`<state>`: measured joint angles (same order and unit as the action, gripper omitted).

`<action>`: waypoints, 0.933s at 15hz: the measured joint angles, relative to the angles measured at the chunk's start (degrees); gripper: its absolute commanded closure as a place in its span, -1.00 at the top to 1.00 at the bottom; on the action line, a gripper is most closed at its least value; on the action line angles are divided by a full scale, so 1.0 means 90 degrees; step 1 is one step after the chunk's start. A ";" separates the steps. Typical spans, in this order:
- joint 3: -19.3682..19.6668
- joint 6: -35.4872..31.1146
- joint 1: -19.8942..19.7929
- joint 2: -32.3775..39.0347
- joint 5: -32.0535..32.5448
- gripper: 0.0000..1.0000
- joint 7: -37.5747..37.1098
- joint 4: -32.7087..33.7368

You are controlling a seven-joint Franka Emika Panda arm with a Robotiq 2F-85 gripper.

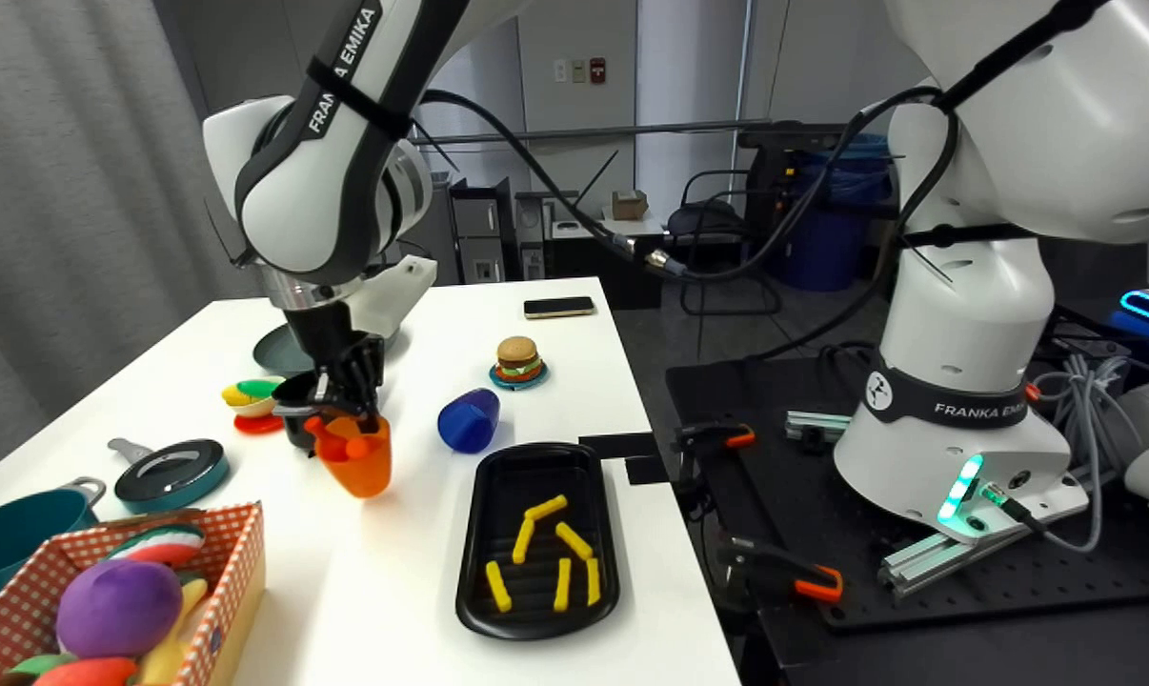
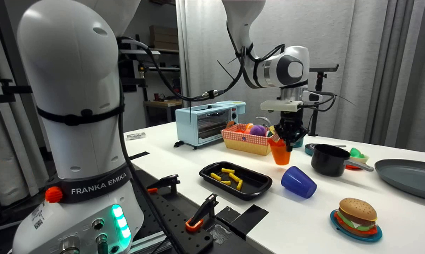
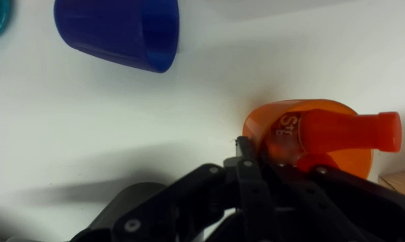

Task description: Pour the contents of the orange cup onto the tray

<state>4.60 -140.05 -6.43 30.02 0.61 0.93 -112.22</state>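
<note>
A robotics lab; an arm [image 1: 970, 329] stands on a perforated board [image 1: 1060, 586]; clamps [image 1: 775, 565] sit along its edge; cables [image 1: 1089, 386] coil nearby (the burger [image 2: 357, 213] looks toy-like).

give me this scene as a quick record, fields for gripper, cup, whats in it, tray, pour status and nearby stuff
gripper: clamped on the side wall of the orange cup
cup position: beside the tray, mouth up, slightly tilted
inside cup: red bottle poking past the rim, plus a rounded red piece
tray holds: yellow sticks, no red pieces seen
pour status: not yet done
nearby: blue cup on its side, black pot, toy burger
</note>
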 measured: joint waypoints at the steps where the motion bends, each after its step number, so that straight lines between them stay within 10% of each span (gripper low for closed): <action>1: 0.0023 0.0000 -0.0027 -0.0134 0.0000 -0.98 0.0000 -0.0089; 14: 0.0440 0.0134 -0.0103 -0.2396 0.0282 -0.98 0.0005 -0.1938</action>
<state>8.56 -138.84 -7.36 8.45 3.15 0.97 -129.66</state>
